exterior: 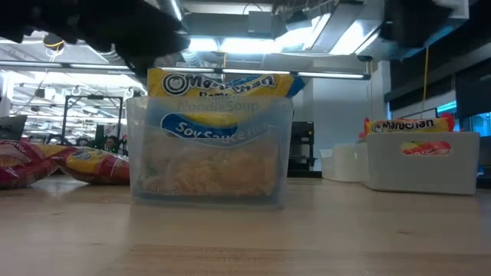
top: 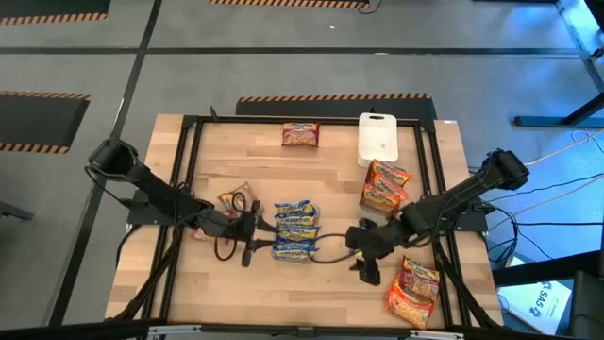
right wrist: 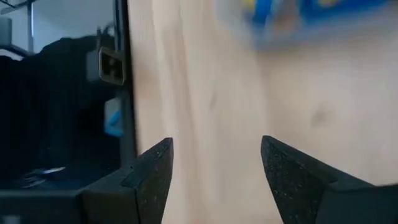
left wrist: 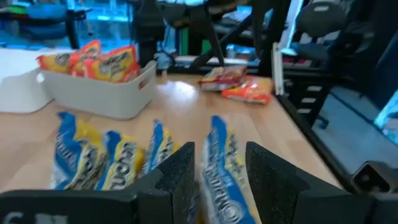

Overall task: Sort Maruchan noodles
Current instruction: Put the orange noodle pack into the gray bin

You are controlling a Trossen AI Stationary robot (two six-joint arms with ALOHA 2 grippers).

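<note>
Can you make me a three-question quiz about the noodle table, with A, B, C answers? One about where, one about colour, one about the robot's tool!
1. Where is the dark red packet?
A. In the clear container
B. Alone on the wood, near the empty white bin
C. In the right tool

2. What colour are the packets in the clear container?
A. Blue and yellow
B. Dark red
C. Green

3. How is the right tool?
A. Shut on an orange packet
B. Shut on the empty white bin
C. Open, holding nothing

Answers:
1 B: the high view shows it lying by itself beside the empty white bin.
2 A: the low view shows blue-and-yellow wrappers through the clear wall.
3 C: only bare wood shows between its fingers.
</note>
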